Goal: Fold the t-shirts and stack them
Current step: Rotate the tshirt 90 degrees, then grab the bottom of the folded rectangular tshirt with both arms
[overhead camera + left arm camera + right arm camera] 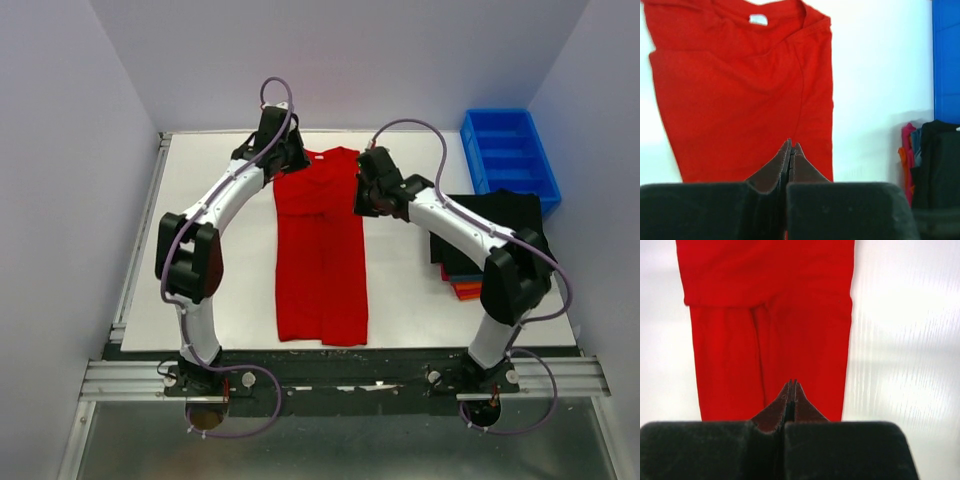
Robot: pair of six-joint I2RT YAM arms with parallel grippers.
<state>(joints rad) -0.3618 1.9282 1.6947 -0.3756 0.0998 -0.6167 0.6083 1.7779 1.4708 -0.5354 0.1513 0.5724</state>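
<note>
Plain bright red cloth t-shirt (pixel 322 260) is lying flat, folded narrow, at mid white bench (pixel 420 300).
Left gripper (pixel 791 146) and right gripper (pixel 791 384) are hanging over its collar end, both closed tight with no cloth seen between them; the black-topped stack of folded shirts (pixel 490 222) is sitting at right.

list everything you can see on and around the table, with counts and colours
red t-shirt: one, bright red, table centre, folded into a long narrow strip
folded shirts: one stack, count unclear, black on top with orange and blue edges below, right side of the table
bin: one, blue, far right corner
table: one, white, under everything
left gripper: one, black, shut, by the shirt's collar end, left side
right gripper: one, black, shut, by the collar end, right side
</note>
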